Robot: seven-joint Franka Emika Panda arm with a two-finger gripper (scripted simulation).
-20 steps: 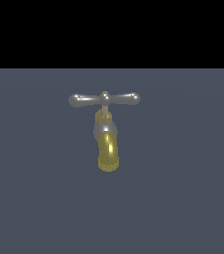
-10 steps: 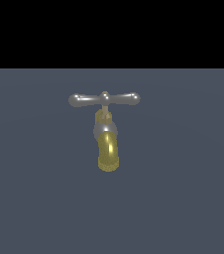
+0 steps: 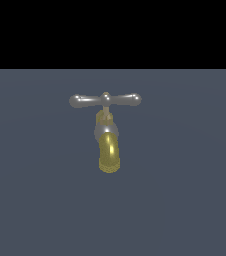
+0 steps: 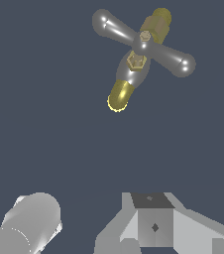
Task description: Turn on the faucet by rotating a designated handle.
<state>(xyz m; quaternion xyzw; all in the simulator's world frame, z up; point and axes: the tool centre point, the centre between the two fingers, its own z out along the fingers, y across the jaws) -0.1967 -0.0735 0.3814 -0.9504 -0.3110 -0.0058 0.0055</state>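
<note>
The faucet (image 3: 107,135) stands alone on the dark grey floor, its curved gold-yellow spout (image 3: 108,155) pointing toward the camera. Its handle (image 3: 105,100), a silver crossbar with bulbous ends and a small brass knob in the middle, lies level across the top. In the wrist view the handle (image 4: 143,43) runs diagonally over the faucet (image 4: 134,67), with the spout tip (image 4: 118,99) below it. Grey parts of my gripper (image 4: 153,225) show at the picture's edge, well apart from the faucet. Its fingertips are cut off, so open or shut is unclear. The exterior view does not show the gripper.
A pale grey cylinder (image 4: 29,223), apparently part of the arm, sits beside the gripper in the wrist view. The dark grey floor (image 3: 185,200) spreads around the faucet, with black background behind it.
</note>
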